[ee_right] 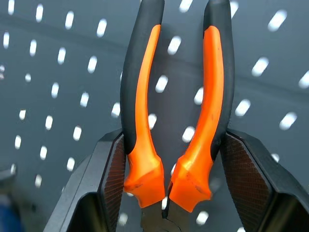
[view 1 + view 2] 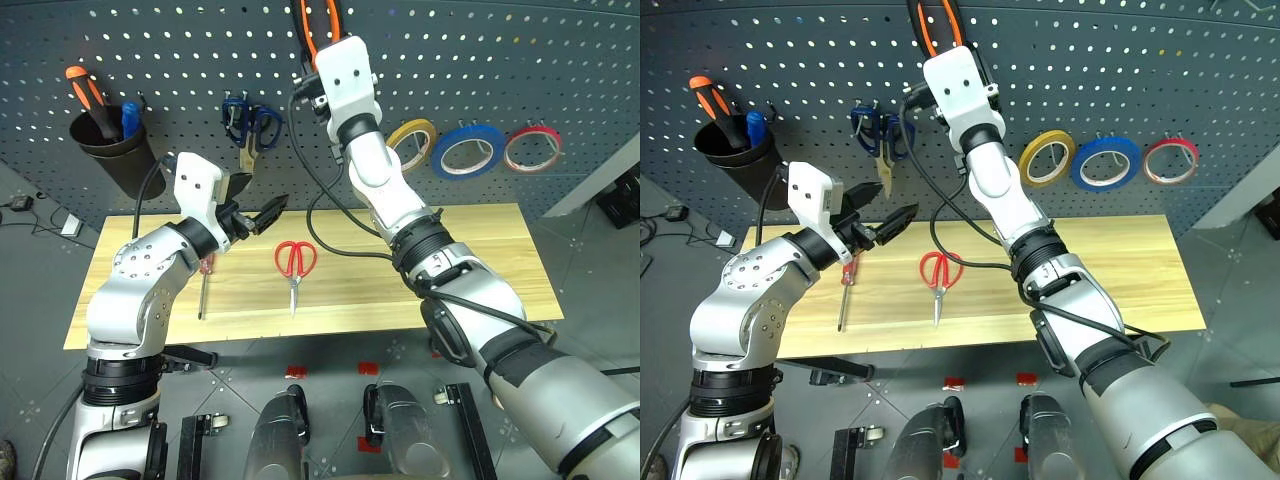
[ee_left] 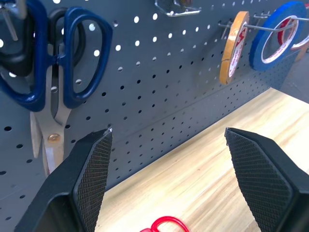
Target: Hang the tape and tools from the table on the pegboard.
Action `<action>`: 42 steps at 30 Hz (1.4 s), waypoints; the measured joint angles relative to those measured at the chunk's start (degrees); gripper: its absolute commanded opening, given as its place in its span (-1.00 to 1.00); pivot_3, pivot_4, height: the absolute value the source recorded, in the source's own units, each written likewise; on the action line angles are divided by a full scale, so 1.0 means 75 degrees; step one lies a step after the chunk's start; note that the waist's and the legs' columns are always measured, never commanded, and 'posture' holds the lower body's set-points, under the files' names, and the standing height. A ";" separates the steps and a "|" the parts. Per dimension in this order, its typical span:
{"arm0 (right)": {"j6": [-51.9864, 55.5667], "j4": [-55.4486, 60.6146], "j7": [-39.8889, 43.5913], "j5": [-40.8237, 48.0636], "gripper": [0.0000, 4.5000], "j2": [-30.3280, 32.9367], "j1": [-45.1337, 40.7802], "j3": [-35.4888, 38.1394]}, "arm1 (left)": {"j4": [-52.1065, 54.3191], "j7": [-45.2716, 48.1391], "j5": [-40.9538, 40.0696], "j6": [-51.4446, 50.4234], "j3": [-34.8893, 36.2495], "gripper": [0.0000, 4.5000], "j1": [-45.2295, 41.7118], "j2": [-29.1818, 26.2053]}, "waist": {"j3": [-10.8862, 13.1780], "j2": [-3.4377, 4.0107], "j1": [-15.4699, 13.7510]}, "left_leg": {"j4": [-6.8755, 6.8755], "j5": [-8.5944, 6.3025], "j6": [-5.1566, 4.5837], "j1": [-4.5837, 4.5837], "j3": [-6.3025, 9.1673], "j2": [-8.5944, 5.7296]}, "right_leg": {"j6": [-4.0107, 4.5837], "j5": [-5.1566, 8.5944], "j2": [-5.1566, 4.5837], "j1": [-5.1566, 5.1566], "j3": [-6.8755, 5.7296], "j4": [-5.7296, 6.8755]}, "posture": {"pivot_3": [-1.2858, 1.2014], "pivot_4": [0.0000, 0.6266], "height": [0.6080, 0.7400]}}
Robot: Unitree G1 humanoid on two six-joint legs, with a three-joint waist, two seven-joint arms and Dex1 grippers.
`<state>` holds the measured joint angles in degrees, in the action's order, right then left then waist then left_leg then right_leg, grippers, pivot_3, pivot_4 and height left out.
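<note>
2 head views down over table (image 2: 480, 250) and pegboard (image 2: 1120, 60); 2 wrist views close on that pegboard.

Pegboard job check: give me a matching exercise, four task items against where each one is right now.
Items:
1. pliers
2. blue tape
3. red scissors
4. red screwdriver

Places:
A. lying on the table, beside the left arm
B. hanging on the pegboard between two other rolls
C. gripped in the right claw, handles up against the pegboard
D. lying mid-table, blades toward the near edge

Pairs: 1-C, 2-B, 3-D, 4-A
</note>
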<state>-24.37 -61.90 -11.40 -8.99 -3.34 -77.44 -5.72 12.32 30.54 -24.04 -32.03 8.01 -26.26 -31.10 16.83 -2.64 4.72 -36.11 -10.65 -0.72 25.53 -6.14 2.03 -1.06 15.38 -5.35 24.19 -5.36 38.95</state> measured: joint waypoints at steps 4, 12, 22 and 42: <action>-0.0271 -0.0291 -0.0219 -0.0199 0.17 0.0054 -0.0034 -0.0004 | -0.0102 0.0015 0.0030 0.0032 -0.0127 0.74 -0.0092 0.0101 | 0.0000 0.0000 -0.0034 | -0.0002 0.0000 0.0000 -0.0002 0.0002 -0.0001 | 0.0000 0.0000 -0.0001 -0.0003 0.0002 0.0000 | -0.02 -0.13 1.00; -0.0377 -0.0436 -0.0522 -0.0294 0.17 0.0088 -0.0052 0.0012 | -0.0104 0.0011 0.0036 0.0044 -0.0185 0.74 -0.0095 0.0185 | 0.0002 0.0003 -0.0053 | -0.0002 0.0000 0.0000 -0.0005 0.0001 0.0001 | 0.0000 0.0000 0.0000 -0.0004 0.0004 0.0002 | -0.01 -0.09 1.00; -0.0377 -0.0841 -0.0558 -0.0302 0.17 0.0097 -0.0464 0.0185 | -0.0225 -0.0172 0.0034 0.0042 -0.0142 0.74 -0.0402 0.0366 | 0.0029 0.0009 -0.0150 | -0.0001 0.0000 0.0000 -0.0005 -0.0001 0.0002 | 0.0001 0.0000 0.0000 -0.0002 0.0004 0.0001 | -0.02 -0.04 1.00; 0.0565 -0.0863 0.0210 0.0471 0.98 -0.0051 0.0624 0.0916 | -0.0529 -0.0186 0.0415 0.0358 -0.0441 0.74 -0.0198 0.0850 | 0.0030 0.0009 -0.0196 | -0.0002 0.0000 0.0000 -0.0083 -0.0001 0.0009 | 0.0003 -0.0001 0.0002 -0.0077 0.0003 0.0001 | -0.06 -0.09 1.00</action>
<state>-20.13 -68.37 -9.82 -5.46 -3.72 -72.76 1.14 8.36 29.14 -20.92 -29.35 4.71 -27.75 -24.73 17.05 -2.58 3.25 -36.13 -10.65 -0.72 24.91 -6.15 2.10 -1.04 15.37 -5.34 23.61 -5.33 38.96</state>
